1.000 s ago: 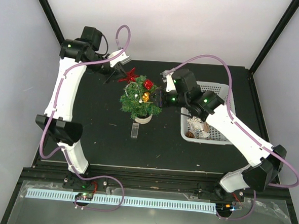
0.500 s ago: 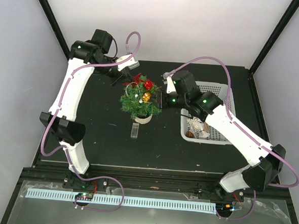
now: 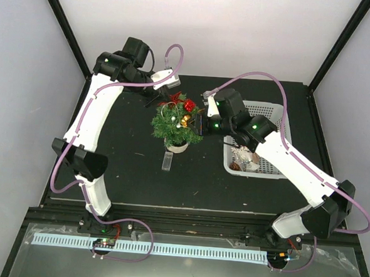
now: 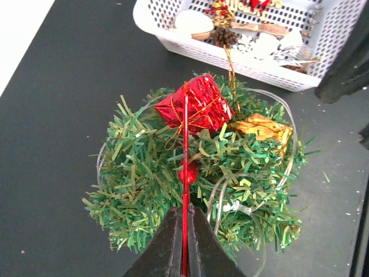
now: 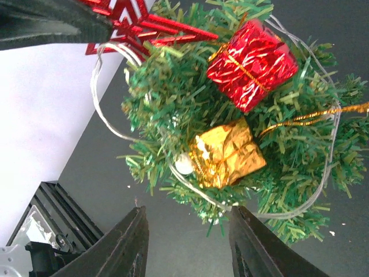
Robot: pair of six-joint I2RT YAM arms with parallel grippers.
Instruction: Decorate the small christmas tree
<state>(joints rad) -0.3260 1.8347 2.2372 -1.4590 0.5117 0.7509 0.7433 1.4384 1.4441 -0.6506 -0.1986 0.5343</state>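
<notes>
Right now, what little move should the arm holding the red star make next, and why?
Probably ease the left gripper down, pushing the red star into the small christmas tree: it is pinched over the treetop and looks not yet seated.

Light falls evenly from above. In the top view the white walls point(image 3: 242, 29) are bright and the black table point(image 3: 127, 166) stays matte, with only faint, soft shadows beneath the arms. Small green lamps point(image 3: 257, 125) glow on both arms. Close up, foil on the red parcel point(image 4: 193, 107) and the gold parcel point(image 5: 228, 153) throws sharp glints, and the red star point(image 5: 144, 26) sparkles. The wall on the left of the right wrist view is washed out to flat white. The right gripper point(image 5: 187, 218) shows dark, soft-edged fingers point(image 5: 130, 245). The left gripper point(image 4: 184, 212) is equally blurred at the near edge.
</notes>
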